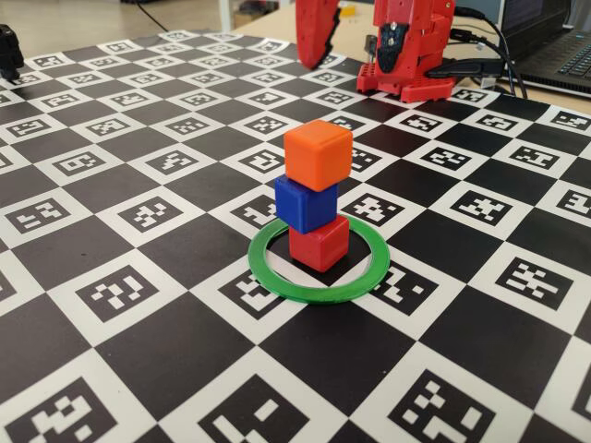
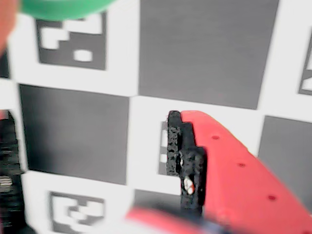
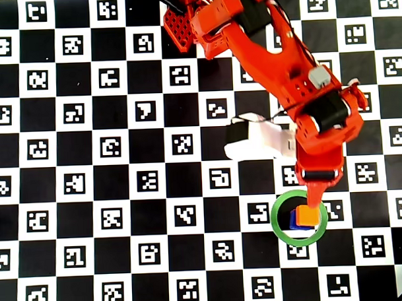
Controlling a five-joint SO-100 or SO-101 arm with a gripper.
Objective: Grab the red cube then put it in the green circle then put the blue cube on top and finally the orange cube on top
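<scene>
we logged orange cube (image 1: pixel 318 154) on blue cube (image 1: pixel 306 203) on red cube (image 1: pixel 319 243) inside green circle (image 1: pixel 319 260); jaws apart, empty.

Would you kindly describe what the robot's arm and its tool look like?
The arm is orange-red plastic with black motor blocks, a small grey part and thin dark cables. A white camera housing sits beside the wrist. The tool has a red finger with small holes and a black rough pad.
</scene>
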